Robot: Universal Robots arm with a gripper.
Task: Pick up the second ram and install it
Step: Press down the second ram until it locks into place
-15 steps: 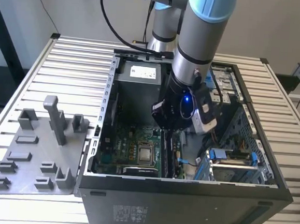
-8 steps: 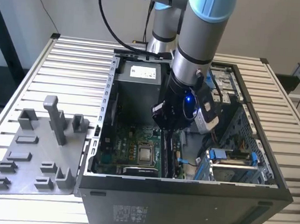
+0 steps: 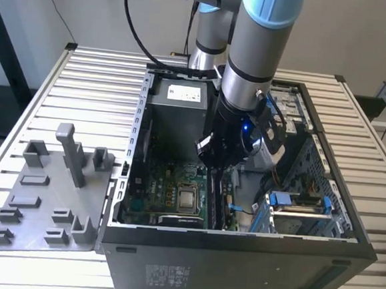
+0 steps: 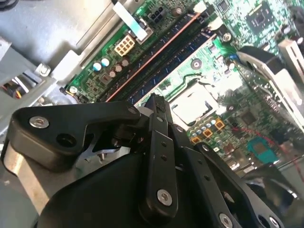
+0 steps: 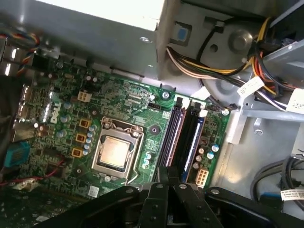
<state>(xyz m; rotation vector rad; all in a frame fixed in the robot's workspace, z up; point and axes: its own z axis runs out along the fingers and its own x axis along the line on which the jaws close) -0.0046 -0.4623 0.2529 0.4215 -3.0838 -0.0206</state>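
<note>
A slatted metal table (image 3: pixel 64 87) carries an open computer case (image 3: pixel 238 255) with a grey plastic tray (image 3: pixel 41 199) just beside it. The arm reaches down into the case, its gripper (image 3: pixel 208 160) above the green motherboard (image 5: pixel 128 95), near the processor socket (image 5: pixel 114 152) and over the memory slots (image 5: pixel 183 137). In both wrist views the fingers (image 4: pixel 156 111) look pressed together. The second ram is not between the fingers.

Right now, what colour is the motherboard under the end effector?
Green: the green printed circuit motherboard shows best in the first wrist view, below the black end effector.
</note>
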